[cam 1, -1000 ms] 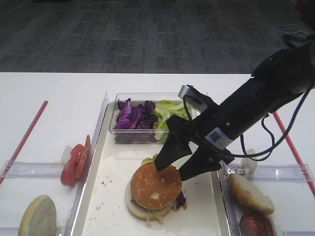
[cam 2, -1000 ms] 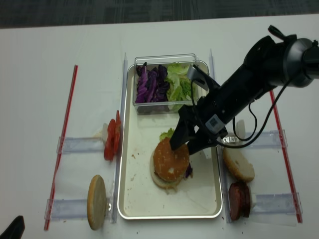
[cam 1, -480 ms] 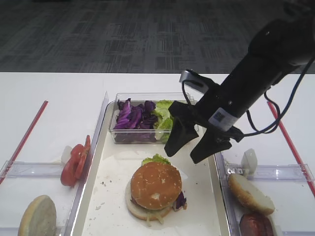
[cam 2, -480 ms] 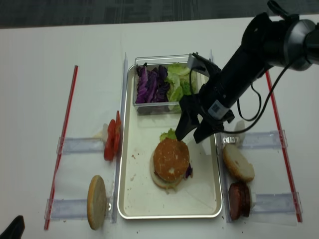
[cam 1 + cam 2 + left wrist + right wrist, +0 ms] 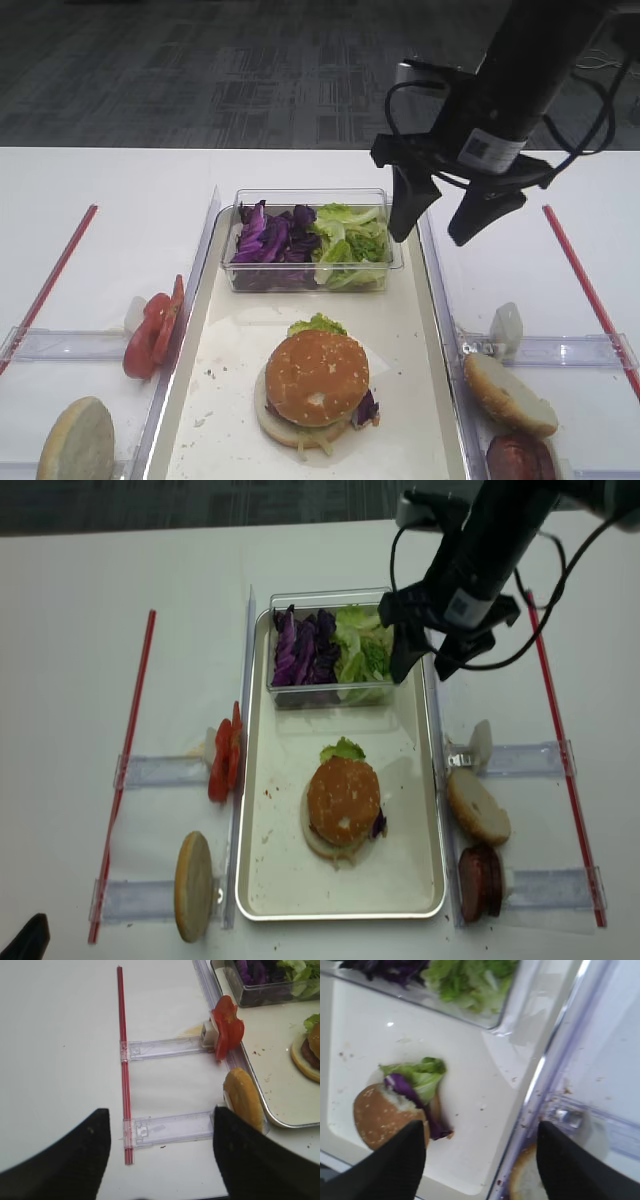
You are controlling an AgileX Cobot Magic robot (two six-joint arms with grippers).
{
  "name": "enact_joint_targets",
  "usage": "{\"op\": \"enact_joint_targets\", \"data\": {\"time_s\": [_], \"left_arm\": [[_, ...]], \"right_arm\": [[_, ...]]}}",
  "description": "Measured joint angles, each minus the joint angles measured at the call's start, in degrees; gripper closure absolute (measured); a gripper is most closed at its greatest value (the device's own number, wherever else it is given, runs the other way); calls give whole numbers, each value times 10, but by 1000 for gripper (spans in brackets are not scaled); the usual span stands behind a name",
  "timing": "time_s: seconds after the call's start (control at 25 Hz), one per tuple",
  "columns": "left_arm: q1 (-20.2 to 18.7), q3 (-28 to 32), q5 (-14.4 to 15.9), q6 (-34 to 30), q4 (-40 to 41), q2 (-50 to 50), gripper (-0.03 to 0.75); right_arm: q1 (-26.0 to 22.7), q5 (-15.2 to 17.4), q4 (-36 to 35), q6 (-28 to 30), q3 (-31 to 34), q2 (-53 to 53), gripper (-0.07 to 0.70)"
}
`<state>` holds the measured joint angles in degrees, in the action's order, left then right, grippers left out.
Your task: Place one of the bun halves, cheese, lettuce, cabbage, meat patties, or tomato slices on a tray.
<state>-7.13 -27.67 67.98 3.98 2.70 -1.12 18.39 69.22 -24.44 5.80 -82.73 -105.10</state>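
Now sesame bun top (image 5: pixel 316 375) on tray (image 5: pixel 412 330), below raised empty right tool (image 5: pixel 437 222).

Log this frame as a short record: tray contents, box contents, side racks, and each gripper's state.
tray: assembled burger, sesame bun top on the stack, lettuce and cabbage showing at its edges
clear plastic box: purple cabbage left, lettuce right
left racks: tomato slices; pale bun half, on edge
right racks: bun half; meat patties
right gripper: open, empty, raised beside the box's right end
left gripper: open, empty, over the table left of the tray
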Motion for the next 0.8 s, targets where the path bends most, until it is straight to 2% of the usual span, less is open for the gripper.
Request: {"op": "enact_joint_targets", "data": {"time_s": [0.12,0.28,0.64,0.8], "left_arm": [[0,0,0,0,0,0,293],[0,0,0,0,0,0,293],[0,0,0,0,0,0,293],[0,0,0,0,0,0,293]], "right_arm": [[0,3,75,-49,-18,4,138],[0,7,134,-85,-20,4,138],[0,7,146,-104,-20,4,139],[0,7,177,-111,-20,4,139]]}}
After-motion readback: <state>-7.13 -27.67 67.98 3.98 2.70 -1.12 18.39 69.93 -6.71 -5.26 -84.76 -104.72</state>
